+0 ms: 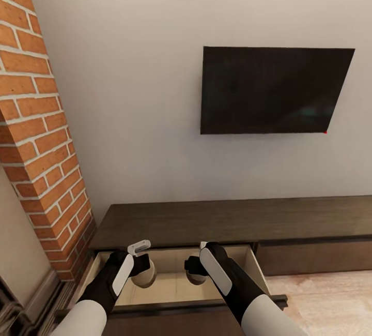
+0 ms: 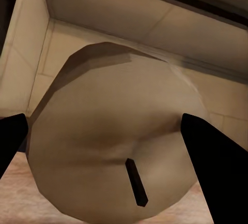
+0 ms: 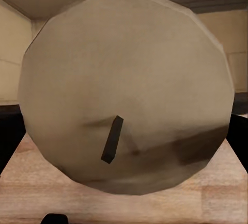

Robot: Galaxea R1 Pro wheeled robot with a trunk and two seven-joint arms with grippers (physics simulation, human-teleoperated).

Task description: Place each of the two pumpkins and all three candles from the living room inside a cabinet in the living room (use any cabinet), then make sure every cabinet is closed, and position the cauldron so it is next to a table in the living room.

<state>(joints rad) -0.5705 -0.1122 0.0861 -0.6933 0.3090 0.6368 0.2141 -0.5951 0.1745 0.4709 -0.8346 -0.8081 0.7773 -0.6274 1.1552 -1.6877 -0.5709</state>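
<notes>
Left gripper [image 1: 138,266]: jaws clamped on a candle [image 2: 111,136], above the open drawer [image 1: 170,287].
Right gripper [image 1: 195,268]: second candle [image 3: 124,92] between its fingers, same drawer.
Wrist views: wicks up close.
Head view: dark cabinet [image 1: 227,219], TV [image 1: 274,90], brick column [image 1: 39,119].

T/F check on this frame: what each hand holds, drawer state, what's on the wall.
1. The left hand holds a candle. True.
2. The right hand holds a pumpkin. False: it holds a second beige candle.
3. The cabinet drawer under the hands is open. True.
4. The television stands on the cabinet top. False: it hangs on the wall above.
5. Brick column is at the cabinet's left end. True.
</notes>
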